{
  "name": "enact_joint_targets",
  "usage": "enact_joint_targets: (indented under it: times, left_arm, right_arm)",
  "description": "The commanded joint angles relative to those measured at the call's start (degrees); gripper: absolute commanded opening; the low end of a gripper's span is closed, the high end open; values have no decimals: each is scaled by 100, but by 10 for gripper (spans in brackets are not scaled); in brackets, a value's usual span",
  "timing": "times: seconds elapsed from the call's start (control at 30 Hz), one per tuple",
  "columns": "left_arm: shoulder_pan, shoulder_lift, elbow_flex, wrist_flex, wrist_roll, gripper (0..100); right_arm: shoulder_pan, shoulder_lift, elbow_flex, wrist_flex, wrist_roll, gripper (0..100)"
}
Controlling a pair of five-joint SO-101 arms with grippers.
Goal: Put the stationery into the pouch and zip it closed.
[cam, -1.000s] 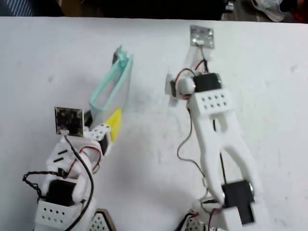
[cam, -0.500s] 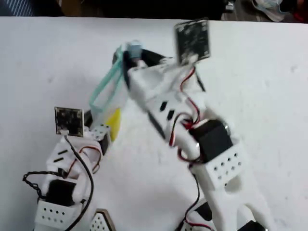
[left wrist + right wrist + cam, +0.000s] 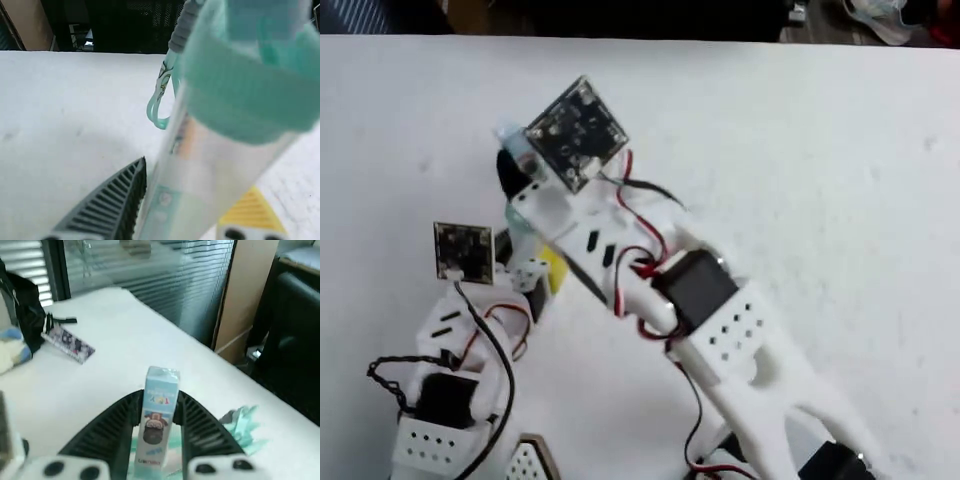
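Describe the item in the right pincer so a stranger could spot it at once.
On the white table, find the arm stretched across to the mint-edged pouch. The right pincer grips a small pale-blue rectangular block with a printed label between dark ribbed jaws; it is boxy, unlike the soft translucent pouch.

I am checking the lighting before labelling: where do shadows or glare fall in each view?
High view: even light on the table, no glare, soft shadow under the right arm. Left wrist view: faint shadow on the table beside the pouch. Right wrist view: pale blinds behind; the small box between the jaws of the right gripper is evenly lit.
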Motion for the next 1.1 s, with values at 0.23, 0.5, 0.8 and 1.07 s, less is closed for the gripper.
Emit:
enact_joint_targets:
  times: [0.23, 0.5, 0.8, 1.07]
  left_arm:
    - [-13, -48, -281, -53, 44, 236]
    - [-31, -48, -290, -53, 62, 235]
    - [-31, -48, -290, -44, 62, 234]
    - [-31, -48, -290, -26, 62, 234]
  right_arm:
    - [57, -189, 1292, -1789, 88, 16]
    - [84, -998, 2119, -1833, 132, 16]
    - [92, -2097, 2910, -1877, 132, 18]
    - [374, -2088, 3095, -1736, 97, 186]
